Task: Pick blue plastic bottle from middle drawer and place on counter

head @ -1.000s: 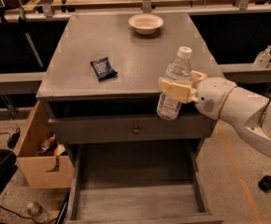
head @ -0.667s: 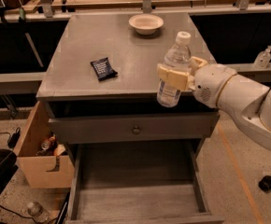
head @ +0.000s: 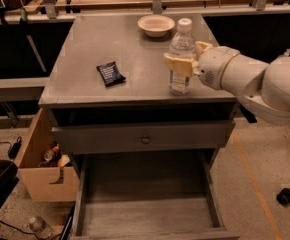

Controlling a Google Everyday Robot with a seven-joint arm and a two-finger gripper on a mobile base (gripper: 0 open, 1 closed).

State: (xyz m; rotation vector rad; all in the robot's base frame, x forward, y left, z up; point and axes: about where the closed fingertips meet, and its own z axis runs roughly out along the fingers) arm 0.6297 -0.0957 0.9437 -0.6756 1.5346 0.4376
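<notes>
The blue plastic bottle (head: 182, 51) is clear and ribbed with a white cap. It stands upright over the right front part of the counter (head: 110, 44), its base at or just above the surface. My gripper (head: 185, 60) is shut on the bottle's middle, its cream fingers (head: 177, 64) wrapped around it, with the white arm reaching in from the right. The middle drawer (head: 145, 204) is pulled open below, with a bare plank floor and nothing in it.
A cream bowl (head: 156, 25) sits at the counter's back, just behind the bottle. A small black packet (head: 110, 74) lies on the counter's left middle. A shallow drawer front with a round knob (head: 145, 139) is shut. A cardboard box (head: 45, 164) stands on the floor at left.
My gripper has carried the bottle up and back from in front of the counter edge to over the counter's right front part. The bottle is now upright.
</notes>
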